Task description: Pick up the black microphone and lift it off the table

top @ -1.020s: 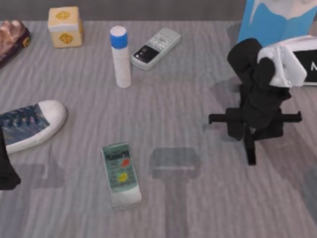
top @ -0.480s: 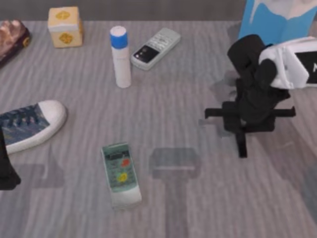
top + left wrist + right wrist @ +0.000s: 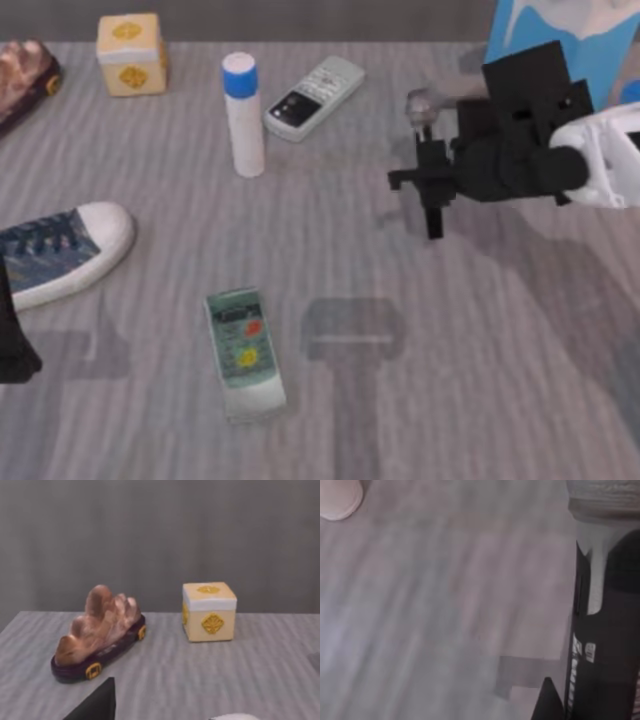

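The black microphone (image 3: 432, 205) hangs above the grey table (image 3: 330, 230), its silver mesh head (image 3: 420, 103) toward the back and its slim handle toward the front. My right gripper (image 3: 432, 180) is shut across the handle at the right of the table. Close up in the right wrist view, the microphone (image 3: 605, 630) fills one edge, mesh head (image 3: 605, 495) at one end, with one dark fingertip (image 3: 547, 702) beside it. A faint shadow lies on the table under the handle. My left gripper (image 3: 12, 355) is parked at the left edge, open; one fingertip (image 3: 100, 705) shows.
A blue-capped white bottle (image 3: 243, 115) and a grey-white remote (image 3: 313, 97) stand at the back middle. A green-faced device (image 3: 245, 350) lies front middle and a sneaker (image 3: 60, 250) at the left. A yellow cube (image 3: 131, 53), a brown lumpy figure and a blue box (image 3: 560, 45) line the back.
My right gripper has swung left and toward the back, carrying the microphone with it. The mesh head, hidden under the arm before, now shows. The left arm has not moved.
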Available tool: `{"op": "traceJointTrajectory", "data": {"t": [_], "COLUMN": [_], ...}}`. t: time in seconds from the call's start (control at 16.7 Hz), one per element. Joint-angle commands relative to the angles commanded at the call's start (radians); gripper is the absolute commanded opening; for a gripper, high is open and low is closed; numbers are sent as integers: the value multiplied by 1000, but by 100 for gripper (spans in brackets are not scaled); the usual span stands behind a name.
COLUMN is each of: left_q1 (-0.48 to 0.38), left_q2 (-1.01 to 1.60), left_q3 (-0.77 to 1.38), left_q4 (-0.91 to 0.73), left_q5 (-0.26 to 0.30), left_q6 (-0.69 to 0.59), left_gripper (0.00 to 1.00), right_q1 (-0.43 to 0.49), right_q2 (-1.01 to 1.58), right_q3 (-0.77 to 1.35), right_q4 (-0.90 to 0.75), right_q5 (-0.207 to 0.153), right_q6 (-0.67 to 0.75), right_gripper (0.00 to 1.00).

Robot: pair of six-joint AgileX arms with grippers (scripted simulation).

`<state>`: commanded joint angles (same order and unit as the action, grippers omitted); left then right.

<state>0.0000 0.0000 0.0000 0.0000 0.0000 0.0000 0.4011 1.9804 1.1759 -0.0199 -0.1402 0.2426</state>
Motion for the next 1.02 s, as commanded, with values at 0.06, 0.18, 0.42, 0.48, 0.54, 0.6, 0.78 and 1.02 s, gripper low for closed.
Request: {"op": "traceJointTrajectory", "data": {"t": [0.06, 0.18, 0.42, 0.48, 0.54, 0.6, 0.78, 1.02], "left_q1": [0, 0, 0, 0, 0, 0, 0, 0], "left_q2": [0, 0, 0, 0, 0, 0, 0, 0], "left_q3": [0, 0, 0, 0, 0, 0, 0, 0], "left_q4": [0, 0, 0, 0, 0, 0, 0, 0], "left_q5": [0, 0, 0, 0, 0, 0, 0, 0], "left_q6": [0, 0, 0, 0, 0, 0, 0, 0], "left_gripper": [100, 100, 100, 100, 100, 100, 100, 100], "right_q1": [0, -2, -5, -6, -7, -8, -9, -6], "right_q2": [-18, -58, -147, -171, -192, -211, -242, -239], "right_q3": [-28, -84, -179, -198, -215, -229, -249, -244], "right_q4": [92, 280, 616, 679, 732, 774, 837, 835], "right_q5": [-25, -75, -165, -183, -199, -213, -234, -233], "right_q6": [-23, -68, -153, -171, -188, -202, -225, -223], "right_gripper": [0, 0, 0, 0, 0, 0, 0, 0]}}
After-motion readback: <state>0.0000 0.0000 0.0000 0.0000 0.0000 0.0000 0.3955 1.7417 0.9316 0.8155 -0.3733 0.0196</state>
